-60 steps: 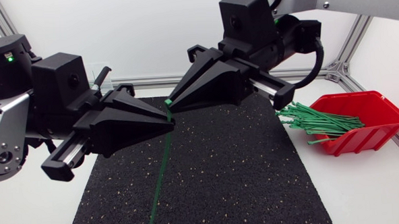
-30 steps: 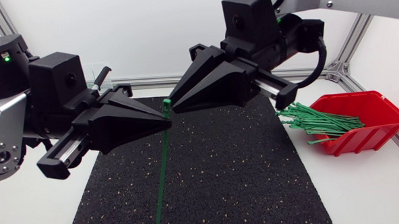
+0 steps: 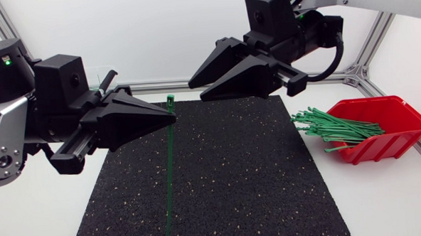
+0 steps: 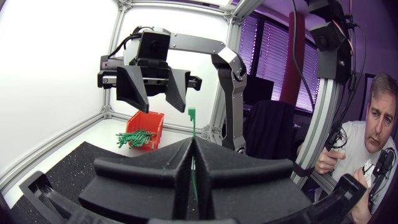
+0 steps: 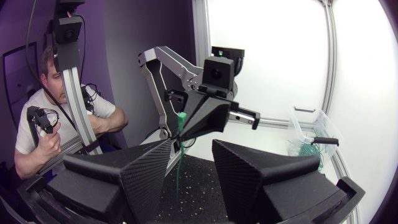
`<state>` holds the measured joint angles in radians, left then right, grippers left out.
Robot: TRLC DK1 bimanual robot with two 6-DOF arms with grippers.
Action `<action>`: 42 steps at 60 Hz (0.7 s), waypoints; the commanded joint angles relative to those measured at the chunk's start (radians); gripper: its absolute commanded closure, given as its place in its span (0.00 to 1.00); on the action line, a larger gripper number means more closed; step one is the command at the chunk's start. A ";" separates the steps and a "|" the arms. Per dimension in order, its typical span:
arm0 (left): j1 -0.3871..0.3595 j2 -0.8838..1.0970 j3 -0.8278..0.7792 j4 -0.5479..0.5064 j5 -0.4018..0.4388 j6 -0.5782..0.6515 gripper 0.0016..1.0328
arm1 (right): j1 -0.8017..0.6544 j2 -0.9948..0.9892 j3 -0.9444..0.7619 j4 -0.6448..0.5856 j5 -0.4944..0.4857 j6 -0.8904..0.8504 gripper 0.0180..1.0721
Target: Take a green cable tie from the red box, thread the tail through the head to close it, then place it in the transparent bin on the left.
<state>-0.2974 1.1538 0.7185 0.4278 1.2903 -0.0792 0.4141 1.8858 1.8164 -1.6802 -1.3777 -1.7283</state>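
1. The left jaws are closed tight, pinching the tie [image 3: 168, 162] just below its head [image 3: 170, 100]; in the left wrist view the tips are meeting with no gap around the tie [image 4: 193, 171]. The tie is standing near upright, head uppermost, with its tail hanging down over the mat [image 3: 255, 173]. Whether the tail end is touching the mat cannot be told.
2. The right jaws are standing wide apart, holding nothing. They are hovering near the head, tips pointing at it and touching neither it nor the left jaws. In the right wrist view the tie [image 5: 179, 155] is showing ahead, through the gap between the fingers [image 5: 146, 177].
3. The left arm [image 3: 25, 105] and right arm [image 3: 292, 29] are both reaching in over the mat's far end.
4. The box [image 3: 383, 149], red, is sitting on the surface [image 3: 385, 203] just beside the mat, with a bundle of ties [image 3: 335, 127] spilling over its open side.
5. The bin [image 5: 308, 121], clear, is sitting beyond the left arm in the right wrist view, with green strands lying in it.
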 commanded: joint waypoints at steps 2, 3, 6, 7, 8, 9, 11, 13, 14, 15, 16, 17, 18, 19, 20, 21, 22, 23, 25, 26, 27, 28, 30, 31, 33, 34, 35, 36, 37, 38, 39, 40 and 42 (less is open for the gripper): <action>0.000 0.027 -0.014 0.017 -0.016 -0.008 0.97 | -0.026 0.078 0.040 -0.200 0.025 0.004 0.49; 0.000 0.029 -0.013 0.017 -0.017 -0.007 0.97 | -0.031 0.087 0.044 -0.196 0.029 0.004 0.49; -0.002 0.032 -0.010 0.017 -0.032 -0.002 0.97 | -0.044 0.111 0.064 -0.182 0.040 0.003 0.49; -0.003 0.032 -0.008 0.017 -0.037 -0.001 0.97 | -0.049 0.119 0.070 -0.179 0.043 0.003 0.49; -0.003 0.034 -0.007 0.017 -0.040 0.002 0.97 | -0.052 0.125 0.078 -0.174 0.048 0.003 0.49; -0.003 0.035 -0.005 0.017 -0.043 0.004 0.97 | -0.055 0.130 0.083 -0.171 0.051 0.003 0.49; -0.003 0.044 0.001 0.015 -0.048 0.010 0.97 | -0.061 0.142 0.095 -0.162 0.062 0.003 0.49; 0.000 0.053 0.007 0.015 -0.052 0.015 0.97 | -0.070 0.156 0.109 -0.158 0.068 0.003 0.49; 0.000 0.058 0.010 0.014 -0.057 0.019 0.97 | -0.074 0.164 0.118 -0.156 0.069 0.003 0.49; 0.001 0.063 0.013 0.012 -0.060 0.024 0.97 | -0.077 0.171 0.124 -0.154 0.072 0.003 0.49; 0.001 0.066 0.015 0.011 -0.065 0.025 0.97 | -0.080 0.179 0.133 -0.151 0.078 0.003 0.49; 0.001 0.066 0.016 0.011 -0.071 0.027 0.97 | -0.083 0.185 0.139 -0.148 0.081 0.003 0.49; 0.001 0.067 0.019 0.009 -0.077 0.032 0.97 | -0.084 0.190 0.144 -0.144 0.086 0.003 0.49; 0.004 0.067 0.021 0.008 -0.080 0.036 0.97 | -0.089 0.197 0.153 -0.142 0.088 0.004 0.49; 0.004 0.069 0.022 0.008 -0.086 0.041 0.97 | -0.092 0.202 0.159 -0.142 0.089 0.004 0.49; 0.004 0.070 0.025 0.006 -0.094 0.044 0.97 | -0.095 0.208 0.167 -0.141 0.091 0.004 0.49; 0.004 0.073 0.027 0.006 -0.100 0.045 0.97 | -0.097 0.211 0.172 -0.138 0.095 0.004 0.49; 0.004 0.076 0.032 0.006 -0.102 0.047 0.97 | -0.100 0.214 0.175 -0.130 0.101 0.006 0.49; 0.006 0.084 0.039 0.006 -0.111 0.050 0.97 | -0.104 0.222 0.182 -0.118 0.114 0.009 0.49; 0.006 0.087 0.041 0.005 -0.118 0.053 0.97 | -0.107 0.226 0.189 -0.113 0.118 0.013 0.49; 0.006 0.090 0.044 0.005 -0.121 0.056 0.97 | -0.112 0.231 0.196 -0.108 0.120 0.021 0.49; 0.006 0.093 0.047 0.003 -0.128 0.061 0.97 | -0.115 0.237 0.204 -0.101 0.123 0.029 0.49; 0.006 0.103 0.053 -0.004 -0.138 0.070 0.97 | -0.116 0.240 0.208 -0.087 0.140 0.033 0.49; 0.004 0.109 0.061 -0.009 -0.146 0.073 0.97 | -0.116 0.240 0.208 -0.069 0.149 0.045 0.49; 0.004 0.121 0.071 -0.014 -0.151 0.078 0.97 | -0.116 0.239 0.208 -0.030 0.163 0.085 0.49; 0.004 0.127 0.075 -0.015 -0.155 0.078 0.97 | -0.116 0.236 0.207 -0.010 0.174 0.101 0.49; 0.004 0.132 0.079 -0.017 -0.158 0.079 0.97 | -0.115 0.234 0.207 0.010 0.186 0.118 0.49; 0.004 0.133 0.082 -0.017 -0.163 0.081 0.97 | -0.115 0.233 0.207 0.027 0.193 0.130 0.49; 0.001 0.138 0.085 -0.020 -0.166 0.082 0.97 | -0.113 0.231 0.207 0.050 0.206 0.150 0.49; 0.001 0.138 0.088 -0.023 -0.166 0.082 0.97 | -0.112 0.231 0.207 0.065 0.213 0.165 0.49; 0.000 0.139 0.091 -0.026 -0.167 0.085 0.97 | -0.110 0.226 0.205 0.100 0.232 0.193 0.49; 0.000 0.139 0.095 -0.031 -0.167 0.087 0.97 | -0.109 0.223 0.201 0.122 0.243 0.208 0.49; -0.003 0.138 0.099 -0.038 -0.174 0.093 0.97 | -0.100 0.207 0.179 0.200 0.282 0.262 0.49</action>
<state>-0.2974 1.2770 0.7803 0.3992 1.1210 -0.0143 0.3012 2.1006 2.0060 -1.5585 -1.1397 -1.5730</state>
